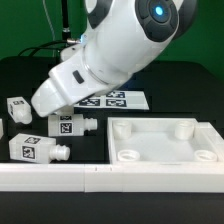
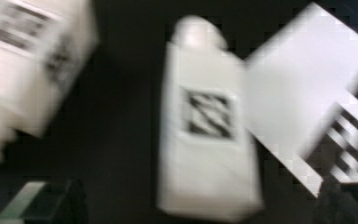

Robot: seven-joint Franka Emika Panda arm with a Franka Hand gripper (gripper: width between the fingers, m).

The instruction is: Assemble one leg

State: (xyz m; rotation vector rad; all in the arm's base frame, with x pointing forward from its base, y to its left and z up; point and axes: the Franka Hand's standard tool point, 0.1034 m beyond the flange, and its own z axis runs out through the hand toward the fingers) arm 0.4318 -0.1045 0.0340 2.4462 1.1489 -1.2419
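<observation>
Several white legs with marker tags lie on the black table at the exterior view's left: one (image 1: 70, 125) near the marker board, one (image 1: 35, 148) in front of it, one (image 1: 17, 108) farther left. My arm's wrist (image 1: 50, 97) hangs over them and hides the fingers there. In the blurred wrist view a leg (image 2: 202, 100) lies lengthwise in the middle, peg end away from me. My gripper (image 2: 197, 205) is open above it, with one dark fingertip (image 2: 43, 200) on each side of its near end. I see no contact.
The large flat white panel (image 1: 165, 140) with round corner sockets lies at the exterior view's right. The marker board (image 1: 115, 100) lies behind the legs and also shows in the wrist view (image 2: 318, 110). A white rail (image 1: 110, 178) runs along the front. Another leg (image 2: 25, 70) lies beside the middle one.
</observation>
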